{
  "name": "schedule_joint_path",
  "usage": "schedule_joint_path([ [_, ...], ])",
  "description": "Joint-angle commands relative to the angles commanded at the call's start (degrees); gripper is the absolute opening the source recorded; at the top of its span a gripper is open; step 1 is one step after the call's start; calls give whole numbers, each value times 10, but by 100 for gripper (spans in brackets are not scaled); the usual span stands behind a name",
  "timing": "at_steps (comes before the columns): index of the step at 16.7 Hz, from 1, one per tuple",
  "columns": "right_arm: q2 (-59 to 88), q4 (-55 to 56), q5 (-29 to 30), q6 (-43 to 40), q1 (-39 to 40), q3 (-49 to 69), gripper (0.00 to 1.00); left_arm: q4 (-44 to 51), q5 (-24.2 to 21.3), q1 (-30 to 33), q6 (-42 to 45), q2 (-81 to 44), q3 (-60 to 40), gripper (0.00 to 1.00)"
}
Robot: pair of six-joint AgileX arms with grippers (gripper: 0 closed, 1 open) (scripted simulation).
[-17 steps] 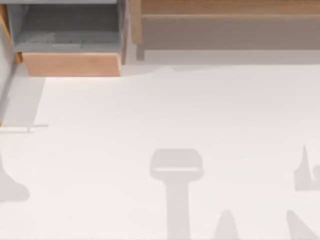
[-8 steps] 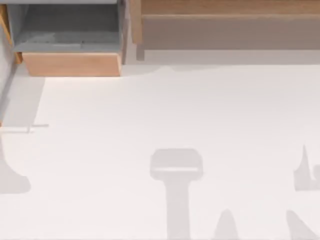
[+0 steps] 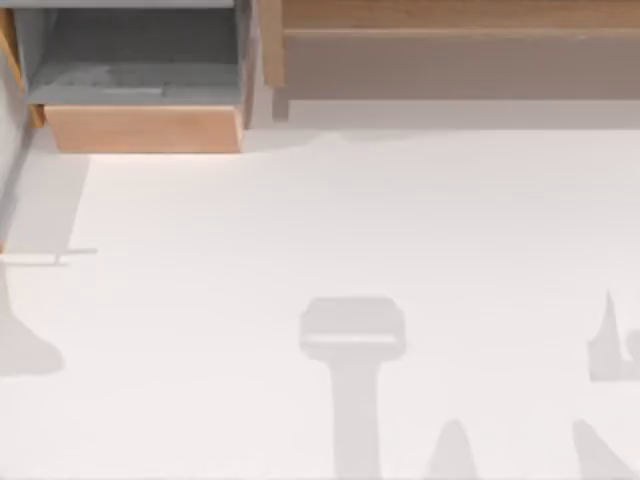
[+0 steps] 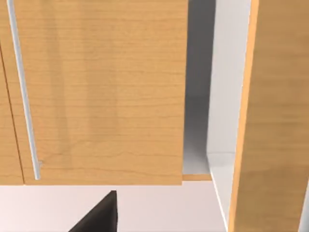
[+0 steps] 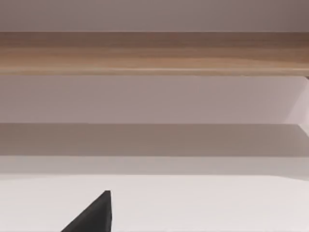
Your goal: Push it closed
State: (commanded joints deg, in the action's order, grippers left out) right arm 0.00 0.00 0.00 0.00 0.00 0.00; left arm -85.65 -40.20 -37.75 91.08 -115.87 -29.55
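The cabinet door (image 4: 270, 116) stands swung out, an orange-brown wood panel with a pale grey face beside a dark gap into the cabinet. In the top view its thin orange edge (image 3: 9, 50) and grey face run along the far left. A dark tip of my left gripper (image 4: 96, 217) shows low in the left wrist view, short of the cabinet and touching nothing. My right gripper (image 5: 91, 215) shows as a dark tip over the white table, facing the long shelf.
A boxy drawer (image 3: 140, 128) with a wood front and grey inner walls juts out at the back left. A wood front with a slim metal handle (image 4: 21, 92) sits beside the gap. A long wooden shelf board (image 3: 450, 15) spans the back right.
The arm's shadow at the top view's lower left has shifted slightly upward. The door and drawer stand as before.
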Motion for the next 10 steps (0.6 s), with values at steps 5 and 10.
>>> schedule_joint_path([
  [5,0,0,0,0,0,0,100,0,0,0,0,0,0,47],
  [10,0,0,0,0,0,0,100,0,0,0,0,0,0,10],
])
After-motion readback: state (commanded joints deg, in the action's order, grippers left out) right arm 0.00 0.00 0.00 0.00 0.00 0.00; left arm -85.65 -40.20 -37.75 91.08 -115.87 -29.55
